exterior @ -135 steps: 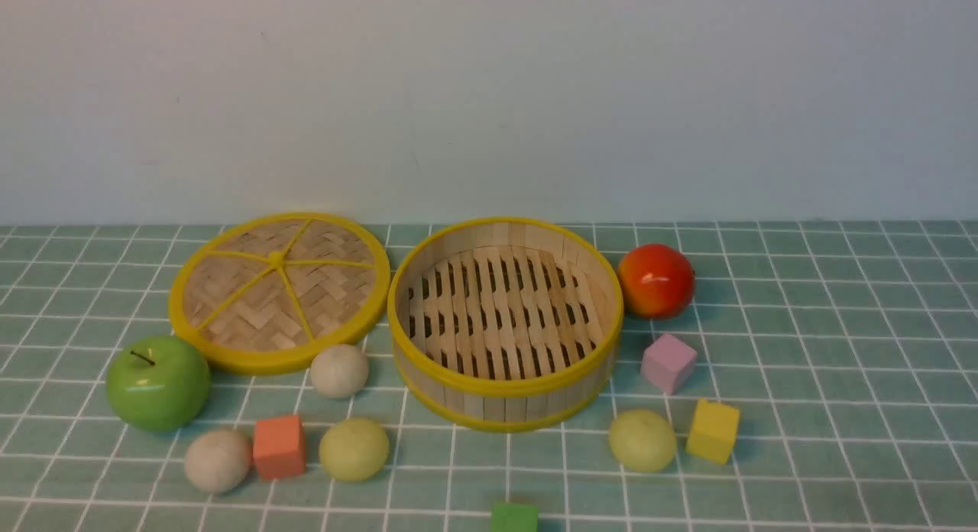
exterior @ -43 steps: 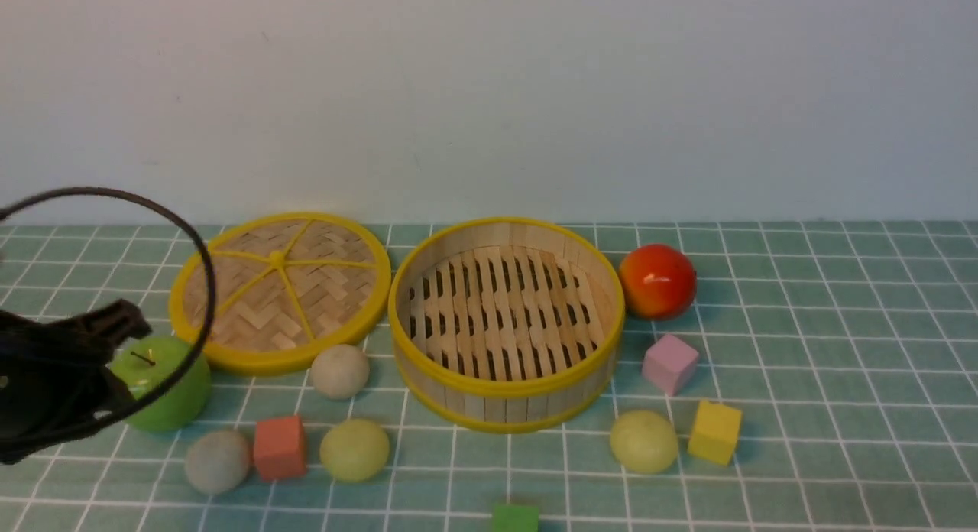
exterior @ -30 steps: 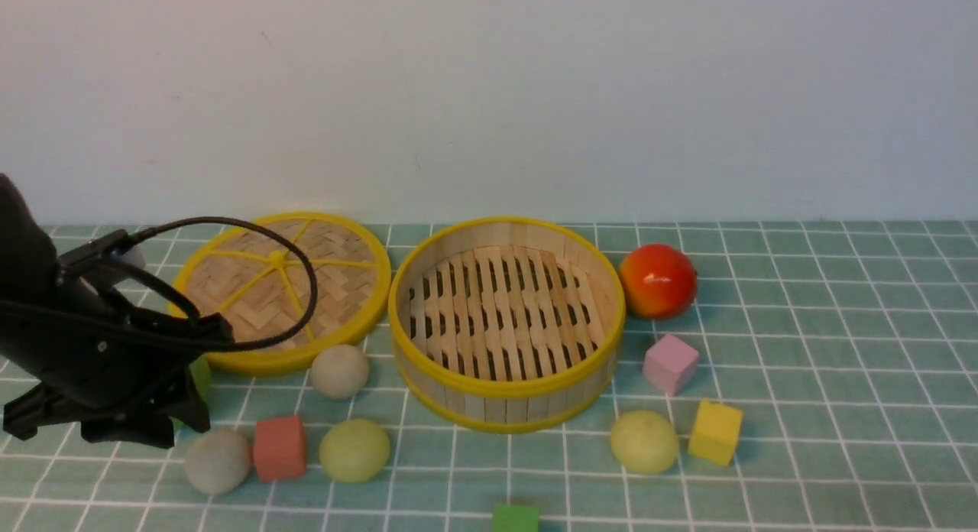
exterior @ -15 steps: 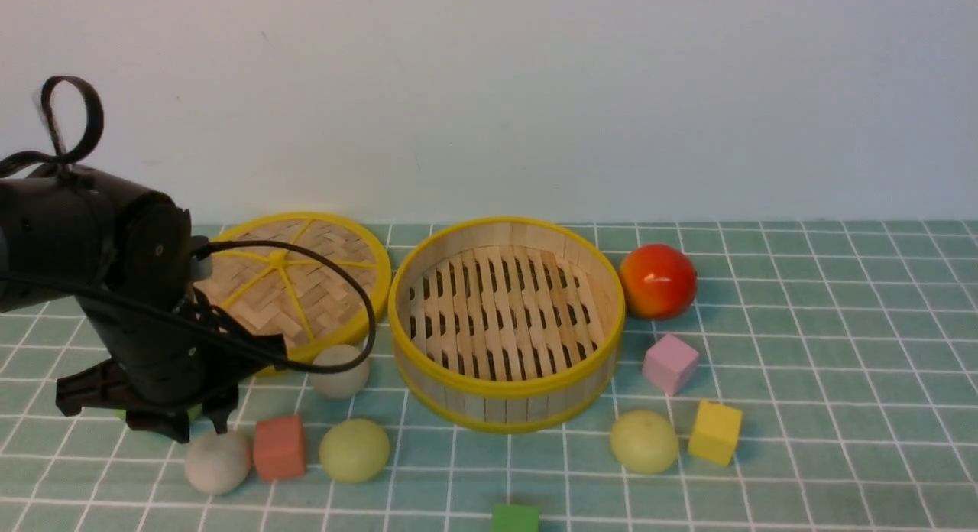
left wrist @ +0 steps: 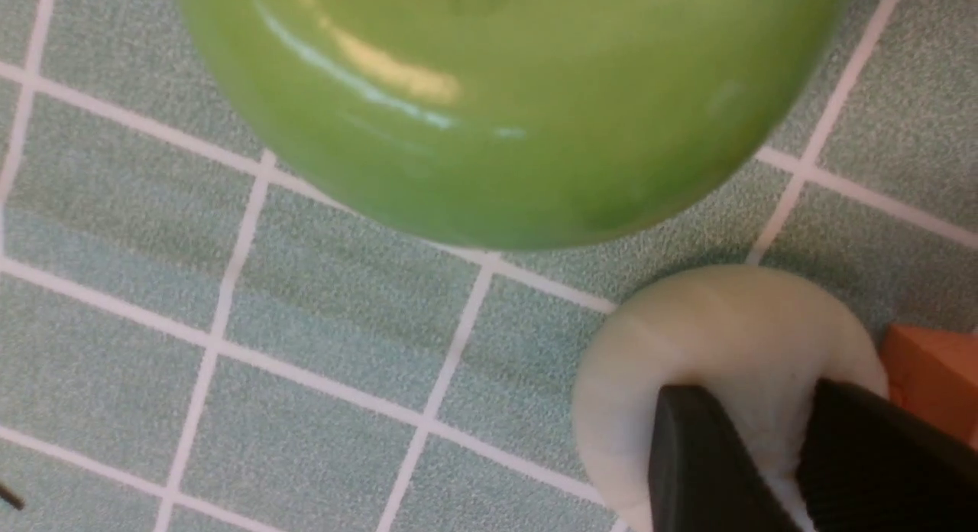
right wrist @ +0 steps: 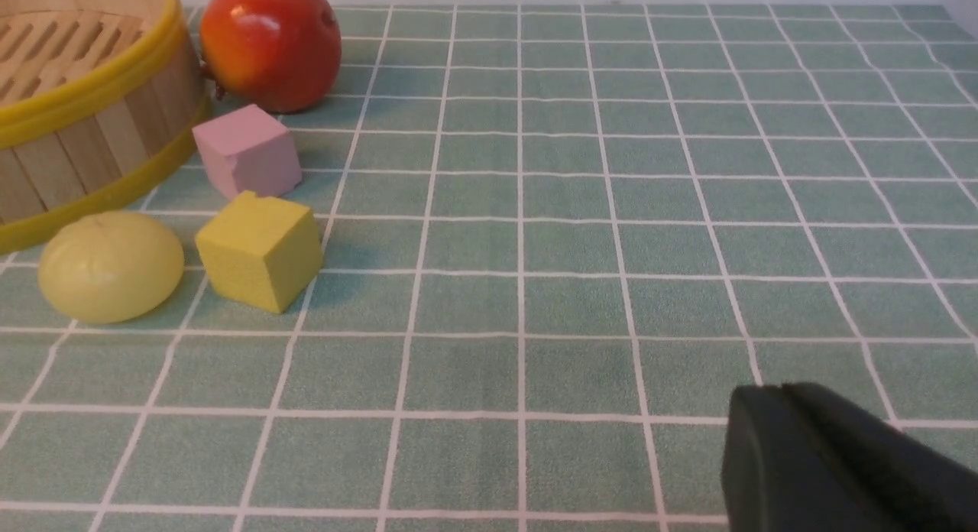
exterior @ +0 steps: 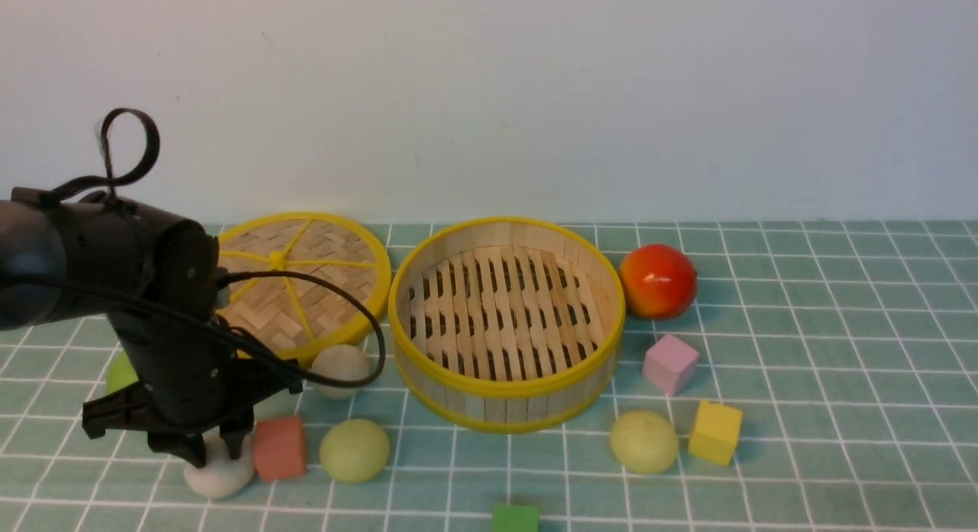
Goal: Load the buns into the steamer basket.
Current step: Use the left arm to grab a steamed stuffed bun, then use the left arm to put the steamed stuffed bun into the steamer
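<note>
The steamer basket (exterior: 506, 410) stands open mid-cloth with 0 of the 4 buns in it, so I judge this is the first pick. The green apple (left wrist: 497, 96) sits just behind my target and is not mine to take. 1 off-white bun (exterior: 340, 366) lies touching or nearly touching the lid (exterior: 306, 287). 1 yellow-green bun (exterior: 354, 450) lies left of the basket's front and another yellow-green bun (exterior: 643, 441) lies to its right. The 4th, the near off-white bun (left wrist: 710, 341), is under my left gripper (exterior: 212, 449), just beside the orange cube (exterior: 279, 448). My fingers (left wrist: 703, 471) stand parted, tips pressed on that bun's top with a ridge of it between them, and I judge they are not yet clamped. My right gripper (right wrist: 791, 398) hangs clenched on nothing, well apart. Next I need to close gently on the soft bun and lift it straight up, clear of the cube and apple. Then I carry it right over the yellow rim and let go low inside.
</note>
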You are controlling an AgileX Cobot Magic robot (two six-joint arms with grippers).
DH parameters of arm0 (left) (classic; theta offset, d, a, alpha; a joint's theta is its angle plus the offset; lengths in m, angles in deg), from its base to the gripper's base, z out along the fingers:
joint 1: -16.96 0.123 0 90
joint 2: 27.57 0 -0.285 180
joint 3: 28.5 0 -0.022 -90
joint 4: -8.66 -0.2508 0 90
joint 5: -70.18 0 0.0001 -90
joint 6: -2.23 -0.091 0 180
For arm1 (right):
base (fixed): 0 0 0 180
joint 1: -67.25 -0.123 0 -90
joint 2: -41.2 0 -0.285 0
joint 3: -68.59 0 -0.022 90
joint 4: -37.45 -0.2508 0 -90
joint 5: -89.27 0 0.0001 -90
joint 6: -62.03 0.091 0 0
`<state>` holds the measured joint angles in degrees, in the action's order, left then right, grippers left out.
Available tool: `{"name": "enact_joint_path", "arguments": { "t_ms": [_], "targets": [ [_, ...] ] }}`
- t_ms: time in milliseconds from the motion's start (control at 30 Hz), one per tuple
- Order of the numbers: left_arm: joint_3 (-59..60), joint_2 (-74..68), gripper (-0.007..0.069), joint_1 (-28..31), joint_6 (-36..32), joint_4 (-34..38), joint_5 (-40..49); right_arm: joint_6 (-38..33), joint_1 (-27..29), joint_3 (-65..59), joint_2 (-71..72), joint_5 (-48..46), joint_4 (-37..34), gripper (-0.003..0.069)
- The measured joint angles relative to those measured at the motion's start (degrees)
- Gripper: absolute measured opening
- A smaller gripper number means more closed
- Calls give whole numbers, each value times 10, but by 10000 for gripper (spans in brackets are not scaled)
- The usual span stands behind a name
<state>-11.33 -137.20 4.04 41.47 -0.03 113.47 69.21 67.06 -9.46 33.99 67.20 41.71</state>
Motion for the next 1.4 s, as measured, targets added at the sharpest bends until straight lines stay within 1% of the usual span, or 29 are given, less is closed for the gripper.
{"name": "enact_joint_path", "arguments": {
  "t_ms": [33, 133, 200, 233, 267, 300, 433, 633, 667, 700, 733, 767, 800, 833, 900, 933, 967, 1067, 1167, 1200, 1267, 1400],
  "targets": [
    [-1, 0, 223, 0, -3, 0, 0, 0, 0, 0, 0, 0, 0, 41],
    [-1, 0, 148, 0, -14, 0, 0, 0, 0, 0, 0, 0, 0, 41],
    [-1, 0, 74, 0, -18, 0, 1, 0, 0, 0, 0, 0, 0, 41],
    [-1, 0, 56, 0, -20, 0, 2, 0, 0, 0, 0, 0, 0, 41],
    [-1, 0, 4, 0, -23, 0, 6, 0, 0, 0, 0, 0, 0, 41],
    [-1, 0, -6, 0, -25, 0, 12, 0, 0, 0, 0, 0, 0, 41],
    [-1, 12, -7, 0, -27, 2, 30, 0, 0, 0, 0, 0, 0, 41],
    [-13, 95, -7, 0, -27, 21, 92, 0, 0, 0, 0, 0, 0, 41],
    [-38, 115, -7, 0, -27, 28, 119, 0, 0, 0, 0, 0, 0, 41],
    [-47, 118, -7, 0, -28, 29, 122, 0, 0, 0, 0, 0, 0, 41],
    [-87, 125, -7, 0, -37, 36, 143, 0, 0, 0, 0, 0, 0, 41],
    [-87, 125, -7, 0, -39, 38, 145, 0, 0, 0, 0, 0, 0, 41],
    [-141, 124, -7, -1, -60, 60, 159, 0, 0, 0, 0, 0, 0, 41],
    [-157, 120, -7, -2, -73, 72, 161, 0, 0, 0, 0, 0, 0, 41],
    [-209, 100, -7, -11, -109, 103, 162, 0, 0, 0, 0, 0, 0, 41],
    [-219, 97, -7, -13, -112, 106, 163, 0, 0, 0, 0, 0, 0, 41],
    [-256, 69, -7, -22, -136, 126, 163, 0, 0, 0, 0, 0, 0, 41],
    [-343, -6, -7, -47, -162, 149, 172, 0, 0, 0, 0, 0, 0, 41],
    [-409, -88, -7, -69, -169, 152, 178, 0, 0, 0, 0, 0, 0, 41],
    [-414, -88, -7, -71, -168, 153, 178, 0, 0, 0, 0, 0, 0, 41],
    [-468, -154, -6, -88, -170, 154, 178, 0, 0, 0, 0, 0, 0, 41],
    [-529, -216, -2, -104, -171, 153, 177, 0, 0, 0, 0, 0, 0, 41]
  ]
}}
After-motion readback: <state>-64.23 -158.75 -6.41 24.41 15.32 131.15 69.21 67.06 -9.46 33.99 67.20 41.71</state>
